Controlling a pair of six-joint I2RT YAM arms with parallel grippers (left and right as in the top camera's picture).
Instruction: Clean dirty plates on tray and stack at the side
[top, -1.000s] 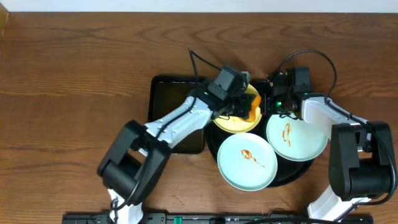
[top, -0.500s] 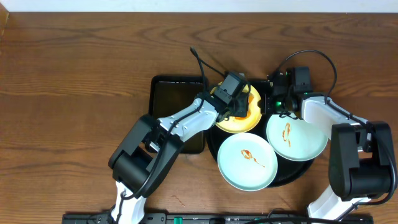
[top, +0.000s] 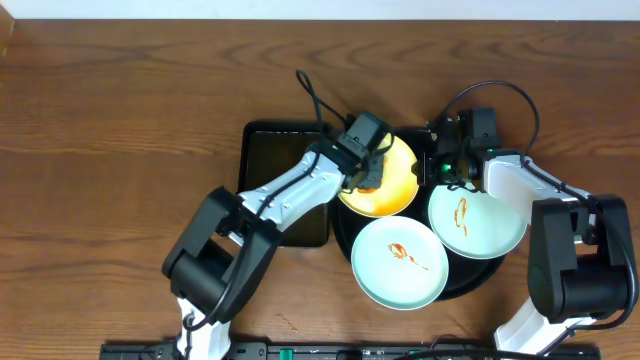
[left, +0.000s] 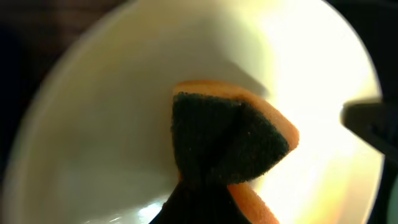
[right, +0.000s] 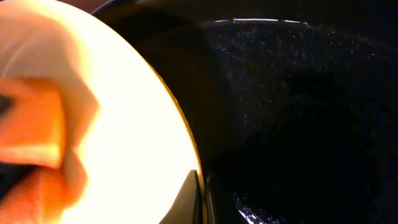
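The pale yellow plate (top: 392, 185) lies at the back of the round black tray (top: 478, 272). My left gripper (top: 366, 172) is shut on an orange sponge with a dark green scouring face (left: 230, 137) and presses it onto the yellow plate (left: 93, 124). My right gripper (top: 438, 166) is shut on the yellow plate's right rim; its fingers (right: 200, 200) pinch the edge of the plate (right: 124, 112). Two mint-white plates (top: 398, 262) (top: 476, 218) lie on the tray, each with an orange-red sauce smear.
A smaller rectangular black tray (top: 268, 165) lies left of the round tray, partly under my left arm. Brown wooden table (top: 120, 150) surrounds both trays. The glossy tray floor (right: 298, 124) fills the right wrist view beside the plate.
My left gripper has slid the sponge to the left across the yellow plate, uncovering more of the plate's right side. The right gripper has stayed on the rim.
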